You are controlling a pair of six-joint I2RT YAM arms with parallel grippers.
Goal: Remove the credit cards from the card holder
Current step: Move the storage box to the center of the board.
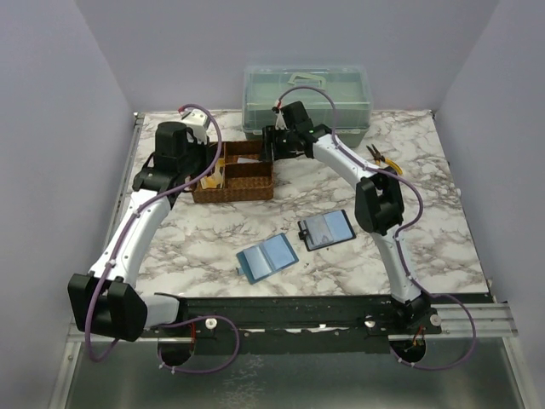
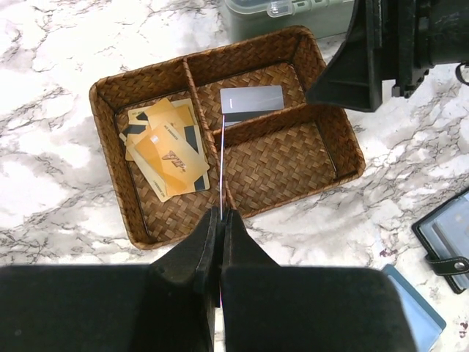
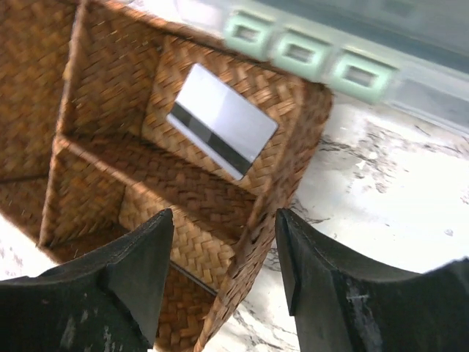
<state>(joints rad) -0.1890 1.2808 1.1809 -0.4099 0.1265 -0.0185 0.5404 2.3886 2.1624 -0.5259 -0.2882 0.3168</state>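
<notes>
The worktop [image 1: 443,230] is white, veined grey; basket [image 2: 282,158] brown, woven; cards [image 2: 165,150] yellow-orange with black marks; silver card [image 2: 251,99] dark-striped; card holder [image 1: 328,230] black, seemingly blue-grey inside; upper-centre box [image 1: 341,89] pale green.

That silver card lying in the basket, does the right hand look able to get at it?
Probably yes. The right hand hangs open astride the basket's right wall, beside the silver card, with nothing covering it, though the basket walls stand close around it.
</notes>
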